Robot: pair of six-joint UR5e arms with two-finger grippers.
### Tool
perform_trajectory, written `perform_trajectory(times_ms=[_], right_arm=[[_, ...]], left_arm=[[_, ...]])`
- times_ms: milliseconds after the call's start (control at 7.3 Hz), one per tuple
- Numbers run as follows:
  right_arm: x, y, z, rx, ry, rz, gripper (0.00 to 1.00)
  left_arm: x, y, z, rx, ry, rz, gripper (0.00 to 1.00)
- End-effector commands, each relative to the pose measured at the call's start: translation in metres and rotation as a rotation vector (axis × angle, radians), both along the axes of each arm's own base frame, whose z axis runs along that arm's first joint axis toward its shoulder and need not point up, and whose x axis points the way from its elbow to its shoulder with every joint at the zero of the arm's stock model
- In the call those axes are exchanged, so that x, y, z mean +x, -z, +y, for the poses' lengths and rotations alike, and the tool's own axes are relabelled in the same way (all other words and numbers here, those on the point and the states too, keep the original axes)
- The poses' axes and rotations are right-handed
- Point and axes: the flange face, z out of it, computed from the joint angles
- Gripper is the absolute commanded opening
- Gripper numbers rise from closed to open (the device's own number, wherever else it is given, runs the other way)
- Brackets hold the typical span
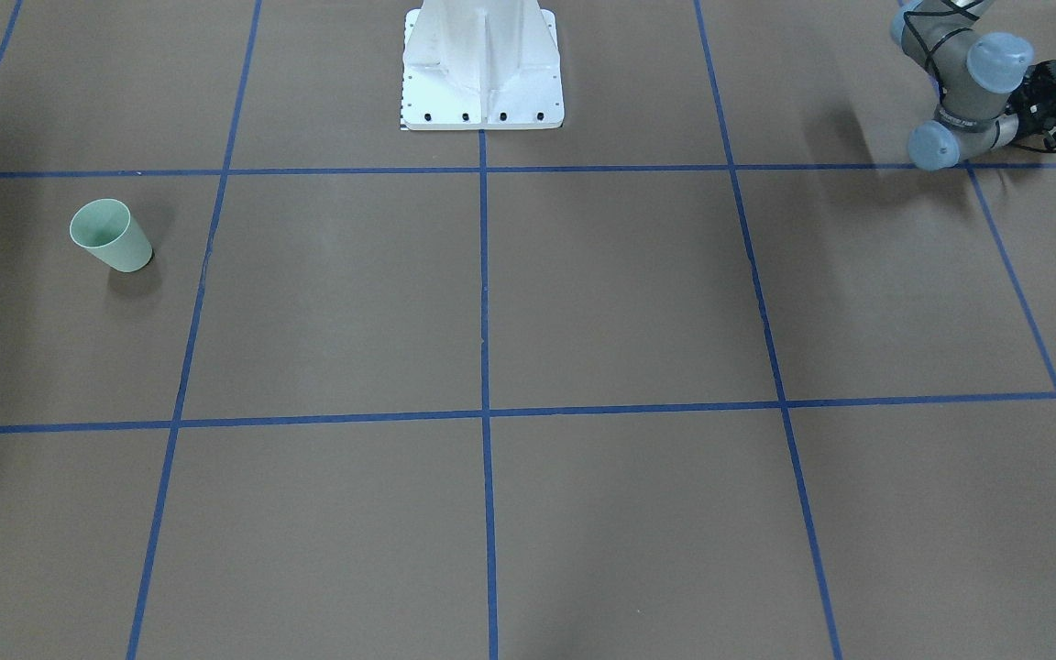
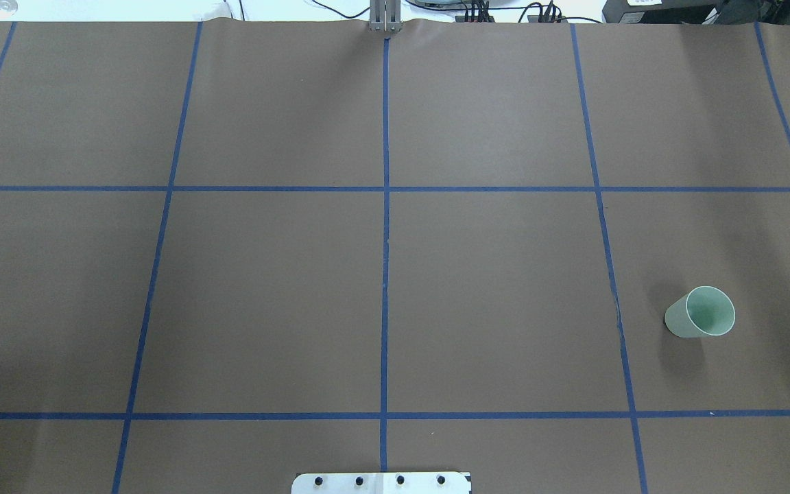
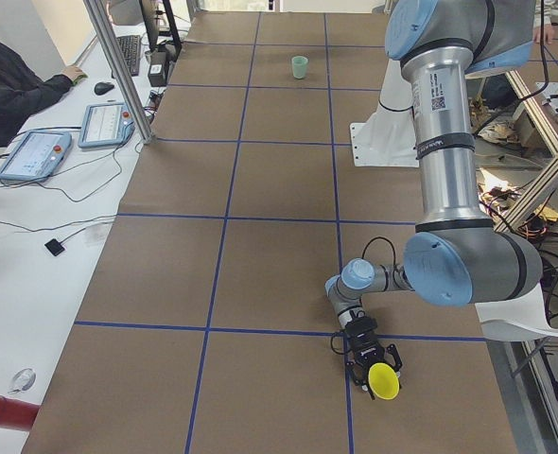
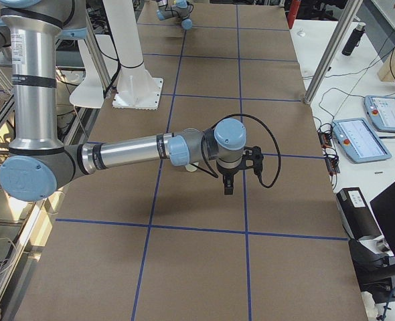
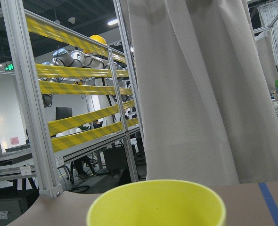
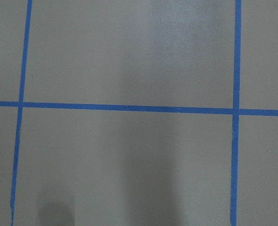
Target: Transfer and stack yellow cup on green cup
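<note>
- left gripper [image 3: 376, 370]: fingers sit either side of the yellow cup [image 3: 385, 382] and look clamped on it; the contact itself is too small to see from the outside cameras
- left wrist view: the cup's rim fills the bottom edge, mouth up, with the camera looking level across the table [image 2: 265, 288], so I read this as a side grasp with the cup roughly upright; can't tell whether the base is touching the paper or just off it
- yellow cup location: the table's far end on the robot's left, close to the robot's edge, out of the overhead frame altogether
- green cup [image 2: 702, 313]: stands free on the robot's right half, upright, mouth open to the ceiling, nothing touching it
- key relation: from the held cup, the green one lies right across the table to the robot's right and a bit further out from the base; the two are well apart, with the whole centre of the table between them
- axes: both cups tapered, green axis vertical, so my call is the yellow one has to arrive base-down, axis in line with the green mouth, then drop straight in
- right gripper [image 4: 227, 191]: hangs pointing down over the table and is the end effector nearer the green cup; it is open
- right wrist view: bare paper and blue tape lines [image 6: 129, 108], no cup in it
- reach: a full span for the left arm alone, so a pass to the right arm looks likely
</note>
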Motion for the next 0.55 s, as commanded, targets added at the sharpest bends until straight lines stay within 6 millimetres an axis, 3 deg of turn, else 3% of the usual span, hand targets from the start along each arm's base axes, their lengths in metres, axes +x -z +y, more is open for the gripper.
perform_trajectory(times_ms=[0, 137, 274, 411], right_arm=[[0.0, 0.002, 0.0, 0.002, -0.001, 0.001, 1.0], [0.0, 0.002, 0.0, 0.002, -0.001, 0.0, 1.0], [0.0, 0.0, 0.0, -0.003, -0.002, -0.002, 1.0], [-0.001, 0.001, -0.005, -0.004, -0.003, -0.004, 1.0]], left_arm=[[-0.03, 0.029, -0.042, 0.009, -0.046, 0.091, 0.0], [-0.046, 0.051, -0.071, 0.026, -0.102, 0.14, 0.0], [-0.072, 0.061, -0.098, -0.001, -0.154, 0.169, 0.0], [-0.089, 0.08, -0.144, 0.005, -0.211, 0.2, 0.0]])
